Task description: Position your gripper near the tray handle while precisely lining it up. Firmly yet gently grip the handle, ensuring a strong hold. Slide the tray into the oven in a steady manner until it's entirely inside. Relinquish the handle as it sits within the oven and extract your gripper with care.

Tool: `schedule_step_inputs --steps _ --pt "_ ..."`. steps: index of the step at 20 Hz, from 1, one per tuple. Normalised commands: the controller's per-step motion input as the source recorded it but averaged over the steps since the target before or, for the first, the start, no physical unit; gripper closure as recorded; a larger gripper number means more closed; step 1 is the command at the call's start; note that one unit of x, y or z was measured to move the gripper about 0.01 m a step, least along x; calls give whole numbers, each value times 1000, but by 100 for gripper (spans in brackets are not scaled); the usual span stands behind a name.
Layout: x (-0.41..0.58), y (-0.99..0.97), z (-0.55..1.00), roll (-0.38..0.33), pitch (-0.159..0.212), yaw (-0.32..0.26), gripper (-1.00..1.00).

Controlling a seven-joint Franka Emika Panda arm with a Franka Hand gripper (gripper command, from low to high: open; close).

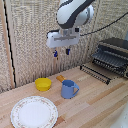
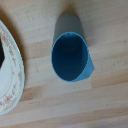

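Wooden tabletop (image 1: 95, 100) is seen under the gripper (image 1: 61, 52), held high above a blue mug (image 1: 69, 89) with fingers fully parted, holding nothing. Tray (image 1: 97, 71) is pulled out from the oven (image 1: 113, 56), at the exterior view's right.

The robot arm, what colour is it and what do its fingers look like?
The arm is chunky and rounded, white with black bands. A dark cable runs off behind it. Its gripper is a white box with two short blue-black fingers underneath.
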Motion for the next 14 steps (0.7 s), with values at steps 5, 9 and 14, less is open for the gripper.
schedule_step_inputs --steps 5,9,14 --pt "18 -295 0 -288 -31 114 -100" --pt "0 -396 0 -297 -31 116 -100" --pt "0 -371 -17 -303 -15 117 -100"
